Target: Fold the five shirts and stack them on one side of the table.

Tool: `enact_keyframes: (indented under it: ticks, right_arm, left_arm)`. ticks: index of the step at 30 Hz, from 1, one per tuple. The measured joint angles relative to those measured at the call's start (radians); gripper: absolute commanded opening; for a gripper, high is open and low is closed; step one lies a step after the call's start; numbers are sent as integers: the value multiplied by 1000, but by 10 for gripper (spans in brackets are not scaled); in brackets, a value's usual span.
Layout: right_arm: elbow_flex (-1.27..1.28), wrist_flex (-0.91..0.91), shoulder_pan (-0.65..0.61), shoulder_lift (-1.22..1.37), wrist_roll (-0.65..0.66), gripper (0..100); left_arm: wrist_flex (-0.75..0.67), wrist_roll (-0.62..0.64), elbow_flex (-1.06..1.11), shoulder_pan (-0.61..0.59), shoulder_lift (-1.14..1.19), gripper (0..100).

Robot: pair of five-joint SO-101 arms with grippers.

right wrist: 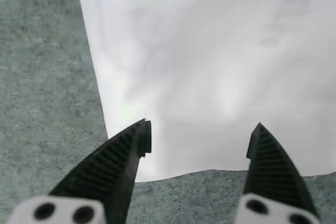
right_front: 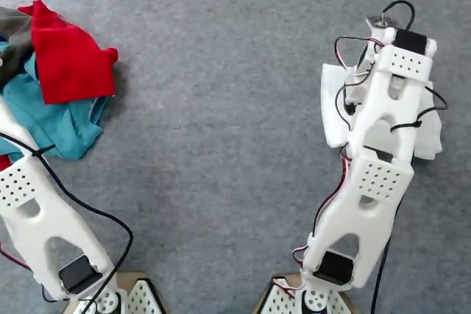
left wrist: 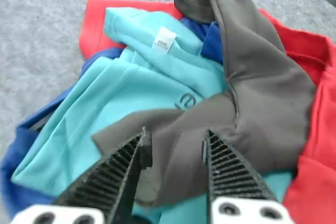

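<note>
A heap of shirts lies at the table's far left. A red shirt (right_front: 70, 60) is on top, with a teal shirt (right_front: 51, 119) and a grey shirt (right_front: 11, 42) beneath it. My left gripper (left wrist: 176, 142) hangs open just above the grey shirt (left wrist: 252, 93), which lies over the teal shirt (left wrist: 131, 87), a blue shirt (left wrist: 21, 145) and the red shirt (left wrist: 310, 77). A folded white shirt (right_front: 333, 108) lies at the right under the right arm. My right gripper (right wrist: 201, 132) is open over the white shirt (right wrist: 210, 51), near its edge, holding nothing.
Grey felt (right_front: 221, 108) covers the table, and its middle is bare. The bases of both arms stand at the near edge. Cables (right_front: 96, 215) trail along the left arm.
</note>
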Motion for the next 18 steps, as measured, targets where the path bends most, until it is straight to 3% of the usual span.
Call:
enact_keyframes:
  ticks: [4, 7, 18]
  right_arm:
    - [0, 0, 0, 0, 0, 293]
    - [0, 0, 0, 0, 0, 293]
    - [0, 0, 0, 0, 0, 293]
  left_arm:
    - [-66, 0, 11, 0, 77, 157]
    - [-68, 0, 12, 3, 117, 27]
    - [-61, 0, -87, -64, 118, 29]
